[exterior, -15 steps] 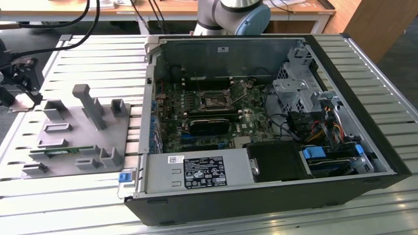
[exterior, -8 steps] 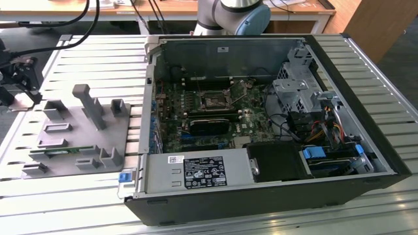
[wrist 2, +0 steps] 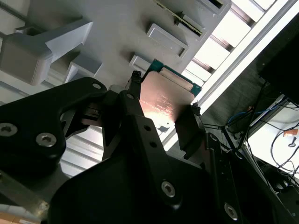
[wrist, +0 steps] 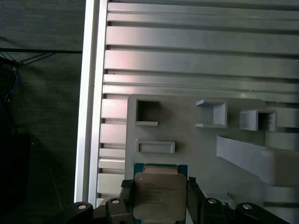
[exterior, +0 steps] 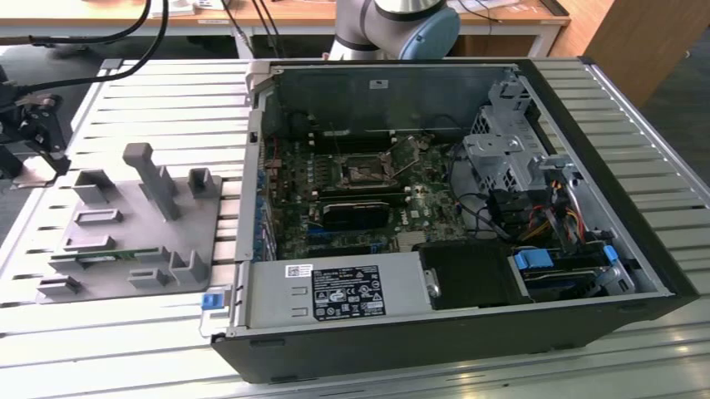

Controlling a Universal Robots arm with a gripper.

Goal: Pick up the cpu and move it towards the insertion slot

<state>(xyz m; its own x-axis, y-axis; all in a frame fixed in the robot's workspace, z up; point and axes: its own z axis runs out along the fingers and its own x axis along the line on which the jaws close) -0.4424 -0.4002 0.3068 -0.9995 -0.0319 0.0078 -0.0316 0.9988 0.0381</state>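
Cpu pinched over the fixture, with the slot well off toward the exterior view's right.
The pincer [wrist: 160, 199] grips the cpu [wrist: 159, 193] by two opposite edges, held flat above the grey fixture [wrist: 187, 140] on the slatted surface [wrist: 196, 60]. The slot [exterior: 364, 172] lies well apart, inside the open case [exterior: 621, 208].

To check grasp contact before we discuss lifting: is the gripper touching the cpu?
Touching. In the second wrist view the gripper has a finger pressed against each of two opposite edges of the cpu, no gap showing.
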